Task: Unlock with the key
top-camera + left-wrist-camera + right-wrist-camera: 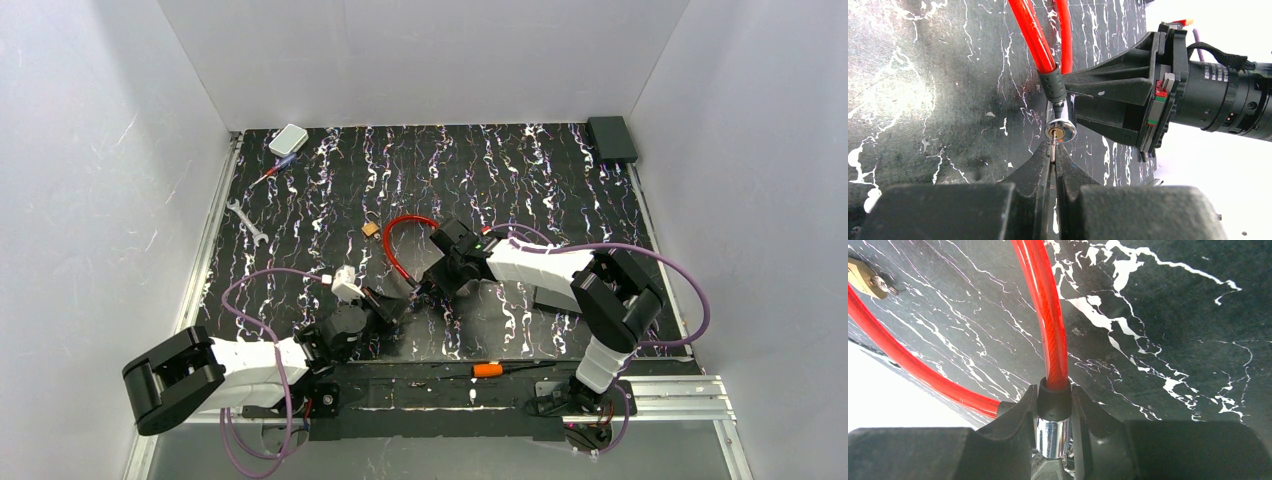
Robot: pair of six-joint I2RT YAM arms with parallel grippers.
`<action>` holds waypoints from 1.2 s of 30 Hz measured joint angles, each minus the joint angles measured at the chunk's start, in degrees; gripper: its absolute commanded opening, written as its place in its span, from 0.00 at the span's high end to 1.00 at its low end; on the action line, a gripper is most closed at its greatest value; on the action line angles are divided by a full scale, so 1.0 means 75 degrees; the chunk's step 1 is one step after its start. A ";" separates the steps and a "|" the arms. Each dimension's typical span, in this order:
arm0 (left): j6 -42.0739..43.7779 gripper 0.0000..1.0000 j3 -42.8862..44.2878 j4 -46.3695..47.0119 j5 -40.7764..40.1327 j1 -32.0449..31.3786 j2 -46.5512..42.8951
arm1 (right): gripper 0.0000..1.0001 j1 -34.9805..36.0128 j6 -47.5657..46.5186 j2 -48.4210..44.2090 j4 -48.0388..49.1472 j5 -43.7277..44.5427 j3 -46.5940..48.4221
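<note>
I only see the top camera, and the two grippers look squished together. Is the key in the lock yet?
Observer: The left wrist camera shows the left gripper pinching the key, its tip at the brass keyhole of the lock. How deep, I can't tell.
Operator: Who holds the lock?
Observer: The right gripper squeezes its shiny barrel and black collar, where the red cable goes in.
</note>
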 measured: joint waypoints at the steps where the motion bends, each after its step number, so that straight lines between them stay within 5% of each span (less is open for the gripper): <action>1: -0.0039 1.00 0.0010 0.0000 -0.0026 0.0000 0.0024 | 0.99 0.0000 0.0004 0.0000 0.0015 -0.0007 0.0000; 29: -0.0141 0.99 0.0385 -0.0142 -0.0427 -0.0009 0.0477 | 0.99 0.0216 0.0181 0.0000 0.0128 0.0341 0.0000; 31: -0.0101 0.88 0.0385 -0.0158 -0.0428 -0.0009 0.0459 | 0.99 0.0216 0.0183 0.0000 0.0128 0.0346 0.0000; 36: -0.0106 0.36 0.0290 -0.0262 -0.0429 -0.0009 0.0068 | 0.99 0.0317 0.0197 0.0000 0.0135 0.0215 -0.0003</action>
